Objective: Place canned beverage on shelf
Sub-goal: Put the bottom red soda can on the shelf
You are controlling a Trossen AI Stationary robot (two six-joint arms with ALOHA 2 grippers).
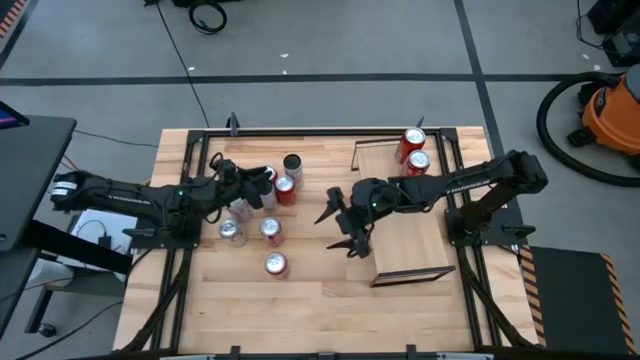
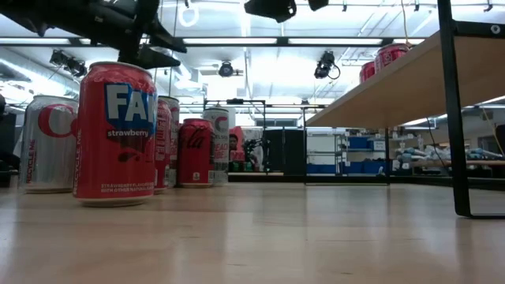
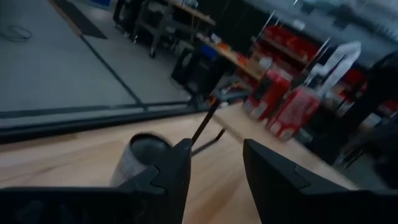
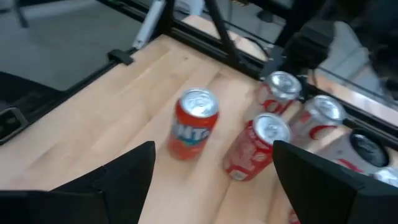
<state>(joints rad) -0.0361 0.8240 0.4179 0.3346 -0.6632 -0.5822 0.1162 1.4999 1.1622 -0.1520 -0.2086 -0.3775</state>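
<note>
Several beverage cans stand upright on the plank tabletop at centre left, among them a red Fanta can point(image 1: 276, 264) point(image 4: 193, 127) point(image 2: 114, 134), a red can point(image 1: 285, 190) and a grey can point(image 1: 292, 165) point(image 3: 143, 158). The shelf point(image 1: 405, 225) point(image 2: 394, 79) is a light-wood board raised on black legs at the right. Two red cans point(image 1: 415, 150) point(image 3: 280, 102) stand on its far end. My left gripper point(image 1: 268, 183) point(image 3: 214, 174) is open and empty above the can cluster, with the grey can just outside one finger. My right gripper point(image 1: 340, 225) point(image 4: 211, 180) is wide open and empty between the cans and the shelf.
Black metal rails point(image 1: 300, 131) frame the tabletop, and a black shelf leg point(image 2: 456, 118) stands at the right. Bare wood lies at the table's near side point(image 1: 320, 310). An orange vacuum point(image 1: 610, 110) sits on the floor beyond the table.
</note>
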